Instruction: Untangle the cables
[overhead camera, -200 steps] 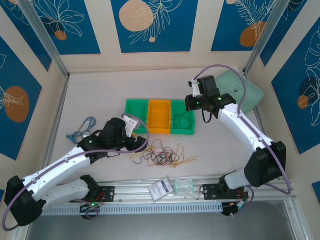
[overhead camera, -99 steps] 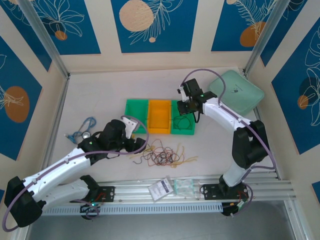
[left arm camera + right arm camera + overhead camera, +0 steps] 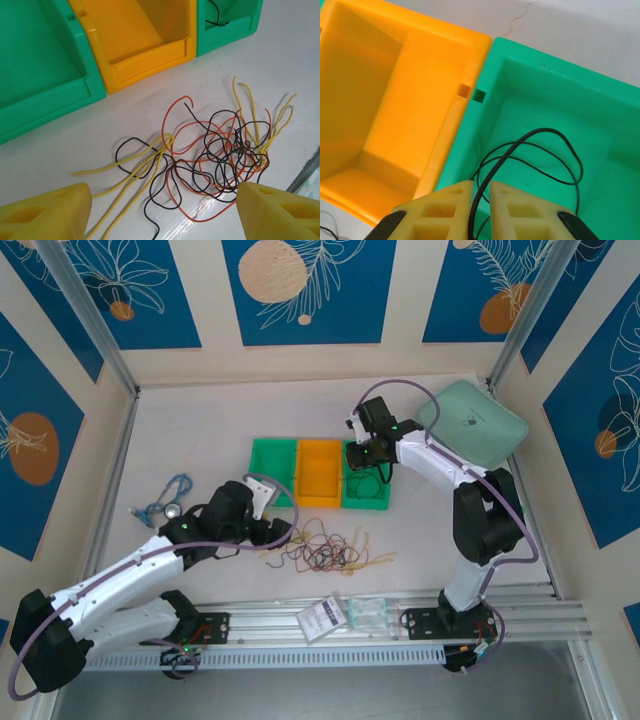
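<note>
The cables (image 3: 325, 548) lie as a tangle of yellow, red and black wires on the table in front of the bins. In the left wrist view the tangle (image 3: 220, 155) spreads between my wide yellow fingers. My left gripper (image 3: 162, 202) hovers open just above it, holding nothing; from above it (image 3: 276, 530) sits at the tangle's left edge. My right gripper (image 3: 362, 462) hangs over the right green bin (image 3: 372, 503). Its jaws (image 3: 481, 187) stand slightly apart, and a black wire (image 3: 540, 131) runs loosely through the gap and curls down into the bin (image 3: 600, 100).
An orange bin (image 3: 320, 475) and a left green bin (image 3: 272, 455) stand beside the right one. A blue cord with a metal disc (image 3: 170, 495) lies at the left. A pale green lid (image 3: 475, 425) rests at the back right. Plastic packets (image 3: 345, 615) lie on the front rail.
My right arm has come down and shifted a little left over the right green bin, and its jaws have parted a little around the black wire. The left arm has barely moved.
</note>
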